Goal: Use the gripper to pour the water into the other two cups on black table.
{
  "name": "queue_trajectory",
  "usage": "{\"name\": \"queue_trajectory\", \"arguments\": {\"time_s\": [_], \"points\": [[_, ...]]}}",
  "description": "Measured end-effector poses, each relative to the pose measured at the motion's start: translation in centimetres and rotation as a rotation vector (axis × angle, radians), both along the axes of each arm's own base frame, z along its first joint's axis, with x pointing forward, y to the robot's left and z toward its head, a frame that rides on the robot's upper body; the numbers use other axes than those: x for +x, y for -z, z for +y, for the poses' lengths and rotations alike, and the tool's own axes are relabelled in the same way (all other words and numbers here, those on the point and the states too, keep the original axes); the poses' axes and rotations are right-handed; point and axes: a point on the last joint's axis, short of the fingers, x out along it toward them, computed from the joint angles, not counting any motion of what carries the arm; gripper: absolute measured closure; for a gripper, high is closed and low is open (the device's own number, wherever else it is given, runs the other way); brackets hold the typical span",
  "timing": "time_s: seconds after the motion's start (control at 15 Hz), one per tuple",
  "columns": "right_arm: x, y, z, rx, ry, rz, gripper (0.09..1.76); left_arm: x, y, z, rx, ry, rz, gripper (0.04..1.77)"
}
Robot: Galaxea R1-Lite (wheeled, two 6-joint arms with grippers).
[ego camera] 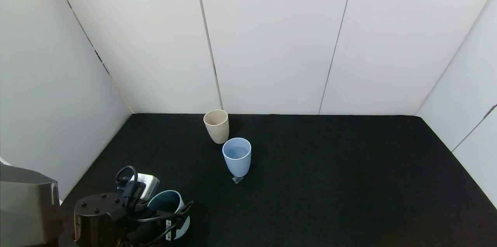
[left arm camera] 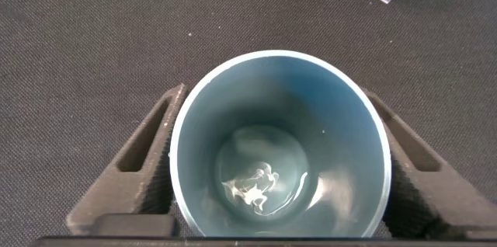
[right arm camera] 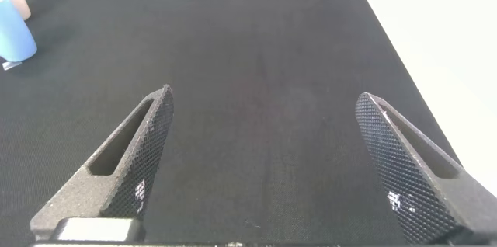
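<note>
Left tool (left arm camera: pixel 272 193): releasing teal cup (left arm camera: pixel 278 150) upright, keeping its little water in.
Right tool (right arm camera: pixel 268 165): spread, idle above counter (ego camera: pixel 330 169).
Targets: beige cup (ego camera: pixel 216 126), blue cup (ego camera: pixel 237 156), upright, near each other.

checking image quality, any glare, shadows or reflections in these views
Head view: even light, soft shadows under the beige cup and blue cup. Left wrist view: bright rippled reflection on water inside the teal cup. Right wrist view: pale washed-out wall beyond the black table.

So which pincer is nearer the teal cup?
Left. The left pincer straddles the teal cup; the right pincer hangs open over bare black table, away from it.
</note>
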Motion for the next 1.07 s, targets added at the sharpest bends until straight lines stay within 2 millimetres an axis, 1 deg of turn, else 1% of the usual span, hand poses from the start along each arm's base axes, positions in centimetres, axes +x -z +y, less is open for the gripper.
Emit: {"name": "queue_trajectory", "arguments": {"time_s": [0.27,0.6,1.07], "points": [[0.0,0.0,0.0,0.000,0.000,0.000,0.14,-0.1,-0.5,0.0,-0.007,0.003,-0.020,0.26],[0.0,0.0,0.0,0.000,0.000,0.000,0.14,-0.8,-3.2,0.3,-0.024,0.004,-0.149,0.18],[0.0,0.0,0.0,0.000,0.000,0.000,0.14,-1.9,-6.1,0.8,0.036,0.021,-0.310,0.13]]}}
